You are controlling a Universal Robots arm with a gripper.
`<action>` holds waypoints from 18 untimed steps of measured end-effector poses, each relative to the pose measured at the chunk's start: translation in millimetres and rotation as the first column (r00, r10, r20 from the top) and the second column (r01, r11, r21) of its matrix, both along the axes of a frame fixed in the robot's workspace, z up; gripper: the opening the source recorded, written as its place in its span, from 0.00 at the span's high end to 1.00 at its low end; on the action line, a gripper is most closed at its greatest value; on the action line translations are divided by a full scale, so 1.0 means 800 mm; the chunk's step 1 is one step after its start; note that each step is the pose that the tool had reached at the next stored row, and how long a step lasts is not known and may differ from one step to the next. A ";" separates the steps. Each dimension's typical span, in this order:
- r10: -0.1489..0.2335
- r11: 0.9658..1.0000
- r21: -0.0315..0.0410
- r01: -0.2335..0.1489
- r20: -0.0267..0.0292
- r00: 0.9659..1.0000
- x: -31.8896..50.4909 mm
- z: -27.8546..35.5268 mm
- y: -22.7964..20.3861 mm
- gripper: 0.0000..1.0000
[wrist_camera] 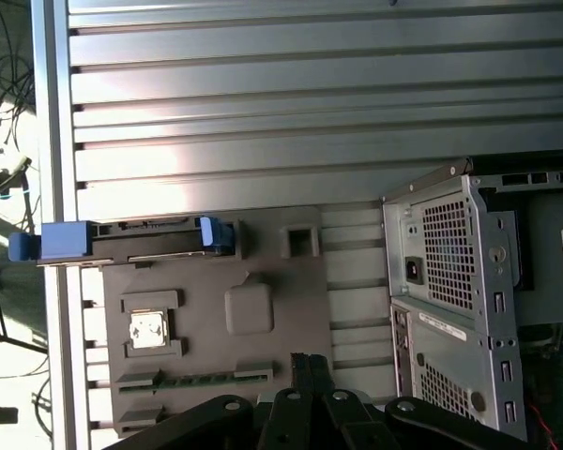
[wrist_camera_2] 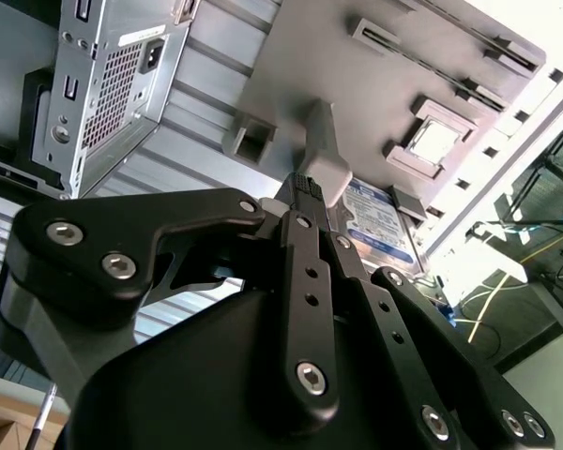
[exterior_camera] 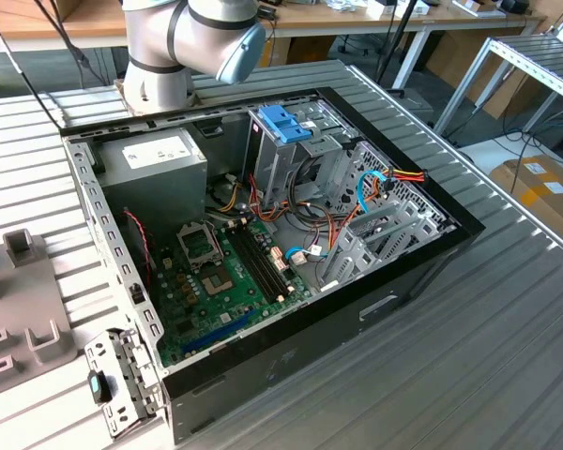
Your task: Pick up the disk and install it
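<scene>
- Lying on the grey tray [wrist_camera: 300,300], the disk [wrist_camera: 136,242] is seen ahead of the jaws — apart, untouched.
- Jaws are pressed together, empty.
- Judged rigid, weighty, shock-sensitive — best gripped by its blue carrier [wrist_camera: 216,234].

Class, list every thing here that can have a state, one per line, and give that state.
computer case: open, insides exposed
disk: on the grey fixture, not held
gripper: shut, holding nothing, by the grey fixture
drive cage: standing upright in the computer case
</scene>
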State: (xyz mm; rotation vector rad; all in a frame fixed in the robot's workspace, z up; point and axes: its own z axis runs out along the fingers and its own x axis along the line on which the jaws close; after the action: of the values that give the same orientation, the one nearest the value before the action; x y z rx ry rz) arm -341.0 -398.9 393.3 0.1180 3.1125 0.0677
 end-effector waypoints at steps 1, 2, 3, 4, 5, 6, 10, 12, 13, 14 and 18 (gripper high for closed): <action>0.000 1.000 0.000 0.000 0.000 1.000 -0.001 0.0000 0.0000 0.89; 0.000 1.000 0.000 0.000 0.000 1.000 -0.001 0.0001 0.0000 0.89; 0.000 1.000 0.000 0.000 0.000 1.000 -0.001 0.0000 0.0000 0.89; 0.000 1.000 0.000 0.000 0.000 1.000 -0.002 0.0000 0.0000 0.89; 0.000 1.000 0.000 0.000 0.000 1.000 -0.002 0.0000 0.0000 0.89; 0.000 1.000 0.000 0.000 0.000 1.000 -0.002 0.0000 0.0000 0.89; 0.000 1.000 0.000 0.000 0.000 1.000 -0.004 0.0000 0.0000 0.89; 0.000 1.000 0.000 0.000 0.000 1.000 -0.005 0.0000 0.0000 0.89; 0.000 1.000 0.000 0.000 0.000 1.000 -0.005 0.0000 0.0000 0.89; 0.000 1.000 0.000 0.000 0.000 1.000 -0.005 0.0000 0.0000 0.89; 0.000 1.000 0.000 0.000 0.000 1.000 -0.007 0.0000 0.0000 0.89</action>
State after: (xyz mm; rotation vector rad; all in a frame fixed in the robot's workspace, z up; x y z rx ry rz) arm -346.6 -399.0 393.3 0.1180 3.1125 0.0676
